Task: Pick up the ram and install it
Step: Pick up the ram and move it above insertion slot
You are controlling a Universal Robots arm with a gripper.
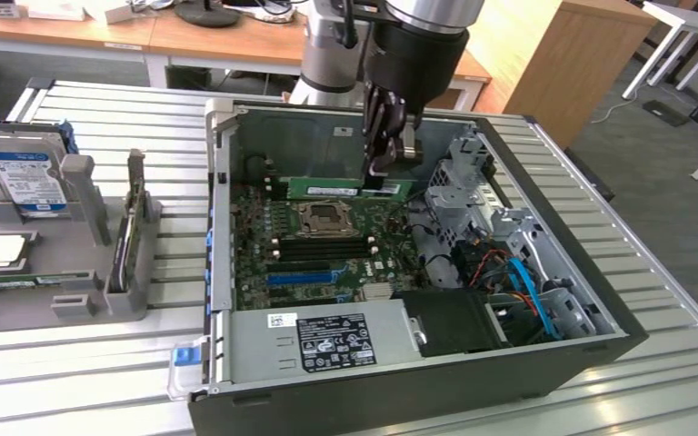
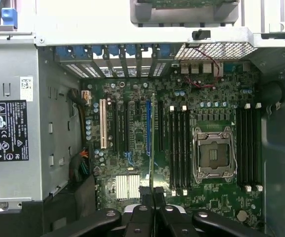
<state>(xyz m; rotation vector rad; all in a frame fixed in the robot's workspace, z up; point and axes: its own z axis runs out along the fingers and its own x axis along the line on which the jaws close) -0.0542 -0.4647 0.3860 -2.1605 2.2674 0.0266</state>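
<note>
Ram (image 1: 324,189) hangs pinched in the narrow claw (image 1: 388,179), low inside the case (image 1: 218,182) over the arm-side edge of the board (image 1: 380,265) (lift done, I'd say); seating it calls for squaring its edge to a slot (image 1: 321,243).

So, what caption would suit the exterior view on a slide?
Robot gripper holding the ram over the motherboard inside an open computer case.
</note>
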